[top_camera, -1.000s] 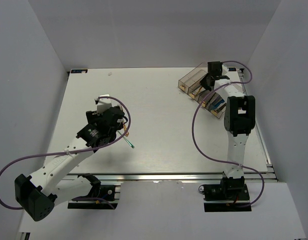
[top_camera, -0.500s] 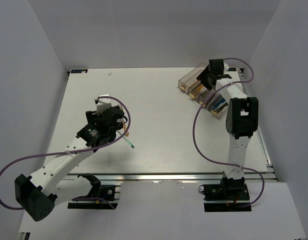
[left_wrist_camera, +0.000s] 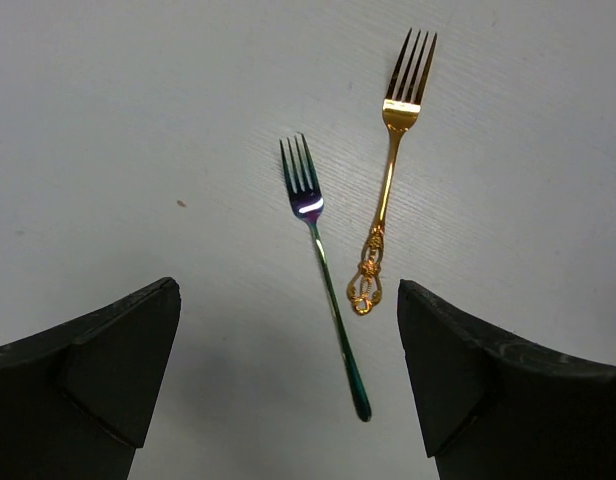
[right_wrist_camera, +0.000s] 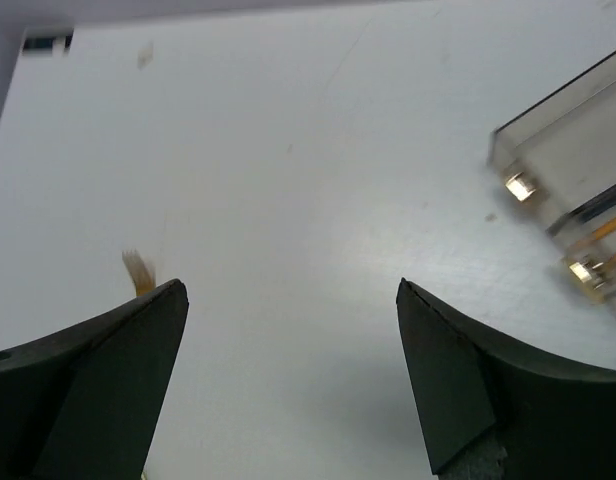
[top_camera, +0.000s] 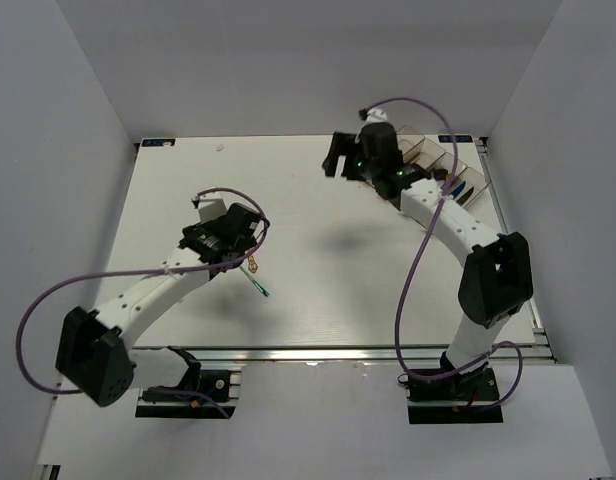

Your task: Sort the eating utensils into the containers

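White arm links [top_camera: 153, 290], black joints [top_camera: 498, 280], purple cables [top_camera: 400, 300], black wedge-shaped jaws

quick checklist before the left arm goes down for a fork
1. Left end effector open and empty: ok, jaws wide with nothing between them.
2. A fork lined up under it: ok, the teal fork lies roughly between the fingers.
3. Target clear of its neighbour: not ok, the gold fork has its handle end close beside the teal handle, so both might get caught.
4. Right end effector empty: ok, open, holding nothing.
5. Right arm out of the way: ok, the top view shows it far off near the bins.
6. Room in the fork bin: cannot tell, the bins are mostly hidden.
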Motion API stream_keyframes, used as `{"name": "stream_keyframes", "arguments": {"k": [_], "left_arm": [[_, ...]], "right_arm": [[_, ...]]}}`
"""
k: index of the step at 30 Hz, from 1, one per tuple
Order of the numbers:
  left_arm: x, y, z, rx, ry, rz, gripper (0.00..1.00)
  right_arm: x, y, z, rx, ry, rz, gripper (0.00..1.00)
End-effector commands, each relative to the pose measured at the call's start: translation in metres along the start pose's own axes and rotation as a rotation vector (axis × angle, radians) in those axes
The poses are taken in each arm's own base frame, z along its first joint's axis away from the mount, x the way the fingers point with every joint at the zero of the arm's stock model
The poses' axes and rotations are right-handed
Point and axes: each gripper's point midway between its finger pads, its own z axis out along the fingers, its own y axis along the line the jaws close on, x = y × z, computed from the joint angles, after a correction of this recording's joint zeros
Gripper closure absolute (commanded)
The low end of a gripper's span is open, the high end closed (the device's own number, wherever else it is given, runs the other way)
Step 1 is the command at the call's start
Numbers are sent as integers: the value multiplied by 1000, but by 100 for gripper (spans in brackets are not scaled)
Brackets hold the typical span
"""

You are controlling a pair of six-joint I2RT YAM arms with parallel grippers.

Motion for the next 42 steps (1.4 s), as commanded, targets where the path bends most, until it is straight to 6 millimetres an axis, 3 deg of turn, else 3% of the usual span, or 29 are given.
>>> {"name": "stream_keyframes", "arguments": {"k": [1,2,7,8,9,14,15,16,19,28,32,35,37,38,39,42], "left_arm": [[7,-24,10,-5,65,-98,2],[11,-30,17,-21,77,-96,2],[24,-48,49,-40,161,-101,3],[20,-56,57,-17,165,-97,11],[28,-59,69,-21,198,-79,16],[33,-79,105,-10,259,12,31],[29,-86,110,-9,264,9,40],[43,-82,121,-39,311,27,44],[49,-81,136,-56,325,21,45],[68,-75,149,-82,369,35,55],[84,-75,152,-86,418,57,71],[94,-74,155,-82,442,62,74],[99,-74,155,-74,454,62,82],[100,-75,155,-68,459,63,87],[103,-74,155,-64,465,66,99],[109,-76,152,-29,491,85,100]], "right_arm": [[63,7,-8,-47,140,-108,11],[74,16,-14,-39,152,-128,11],[133,-1,-39,5,219,-68,11],[127,0,-49,-6,196,-59,11],[131,-2,-54,-5,197,-55,11],[133,-12,-78,-4,171,-69,11],[134,-13,-80,-2,173,-73,11],[133,-14,-82,3,169,-76,11],[137,-18,-85,6,180,-89,11],[134,-17,-89,1,167,-93,11],[133,-16,-90,-10,163,-87,11],[133,-15,-92,-16,160,-84,11],[130,-12,-95,-27,153,-78,11],[131,-11,-96,-35,151,-77,11],[131,-10,-96,-45,151,-72,11],[134,0,-96,-130,168,-37,11]]}}
